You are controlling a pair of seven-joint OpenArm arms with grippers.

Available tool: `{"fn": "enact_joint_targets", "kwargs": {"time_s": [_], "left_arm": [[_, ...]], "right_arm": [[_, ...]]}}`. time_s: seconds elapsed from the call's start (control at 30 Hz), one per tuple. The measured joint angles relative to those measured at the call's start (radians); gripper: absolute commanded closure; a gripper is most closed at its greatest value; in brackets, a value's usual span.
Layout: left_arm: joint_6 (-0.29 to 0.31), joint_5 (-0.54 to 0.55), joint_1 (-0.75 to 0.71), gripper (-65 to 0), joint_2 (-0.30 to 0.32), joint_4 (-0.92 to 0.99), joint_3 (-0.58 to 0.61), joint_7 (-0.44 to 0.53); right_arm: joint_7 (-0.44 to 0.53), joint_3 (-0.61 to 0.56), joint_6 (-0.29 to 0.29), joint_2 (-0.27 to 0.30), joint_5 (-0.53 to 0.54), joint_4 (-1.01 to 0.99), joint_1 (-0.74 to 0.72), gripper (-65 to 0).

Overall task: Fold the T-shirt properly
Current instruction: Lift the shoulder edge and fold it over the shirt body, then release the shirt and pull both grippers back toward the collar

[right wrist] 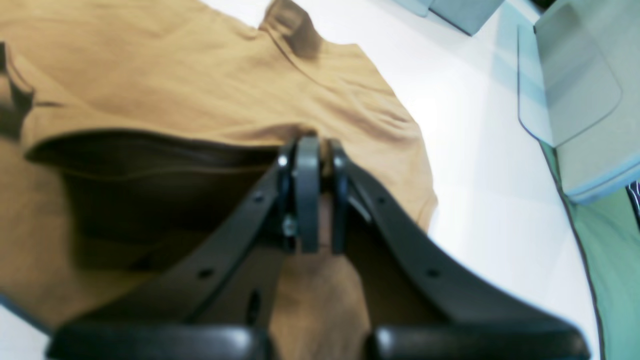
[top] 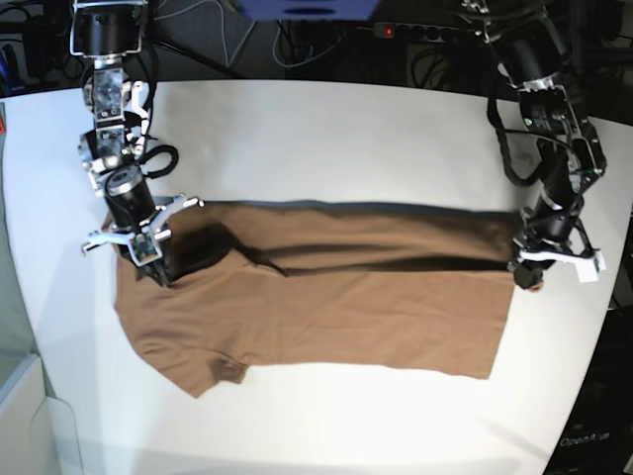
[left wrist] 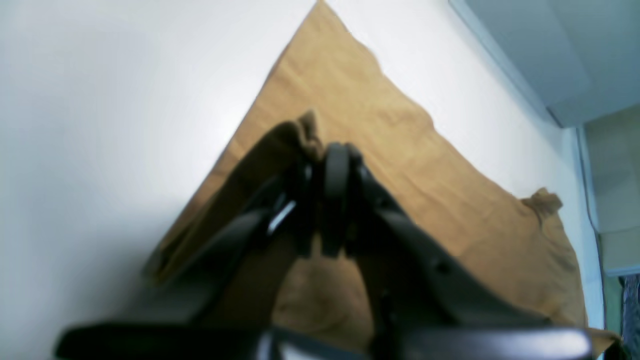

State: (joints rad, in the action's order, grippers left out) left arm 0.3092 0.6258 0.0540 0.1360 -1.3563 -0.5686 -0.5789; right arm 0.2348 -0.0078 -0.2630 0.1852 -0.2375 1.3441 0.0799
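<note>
Spanning most of the base view, a white table [top: 326, 129] carries the T-shirt [top: 326, 307], a plain brown garment laid lengthwise across the middle of the frame, its lower edge flat on the surface and its upper edge raised into a long fold that casts a dark shadow band beneath it. A short sleeve [top: 213, 374] projects at the lower left of the base view. At the left of that view the right gripper [top: 148, 255] pinches the lifted cloth near the shoulder; the right wrist view shows its jaws pressed together on a thin layer of fabric at centre frame, with the opened fold gaping dark to the left. At the right of the base view the left gripper [top: 527, 272] pinches the opposite end of the same raised edge; the left wrist view, somewhat blurred, shows its jaws pressed together on a bunched tuft of brown cloth at centre frame, the rest of the garment spreading toward the upper and right parts of the frame.
</note>
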Motion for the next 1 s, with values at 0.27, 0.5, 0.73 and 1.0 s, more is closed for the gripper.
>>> {"fn": "enact_joint_targets", "kwargs": {"time_s": [0.27, 0.5, 0.73, 1.0], "left_arm": [[0.001, -0.004, 0.036, -2.5, 0.013, 0.055, 0.002, 0.007], [0.004, -0.086, 0.093, -2.5, 0.013, 0.132, 0.002, 0.006], [0.001, -0.088, 0.108, -2.8, 0.011, 0.135, 0.001, 0.002], [0.000, -0.089, 0.110, -31.3, 0.011, 0.135, -0.003, 0.004]], "right_arm": [[0.000, 0.000, 0.000, 0.000, 0.000, 0.000, 0.000, -0.1], [0.000, 0.000, -0.001, 0.001, 0.000, 0.000, 0.000, -0.1], [0.000, 0.000, -0.001, 0.001, 0.000, 0.000, 0.000, -0.4], [0.001, 0.003, 0.000, 0.000, 0.000, 0.000, -0.016, -27.0]]}}
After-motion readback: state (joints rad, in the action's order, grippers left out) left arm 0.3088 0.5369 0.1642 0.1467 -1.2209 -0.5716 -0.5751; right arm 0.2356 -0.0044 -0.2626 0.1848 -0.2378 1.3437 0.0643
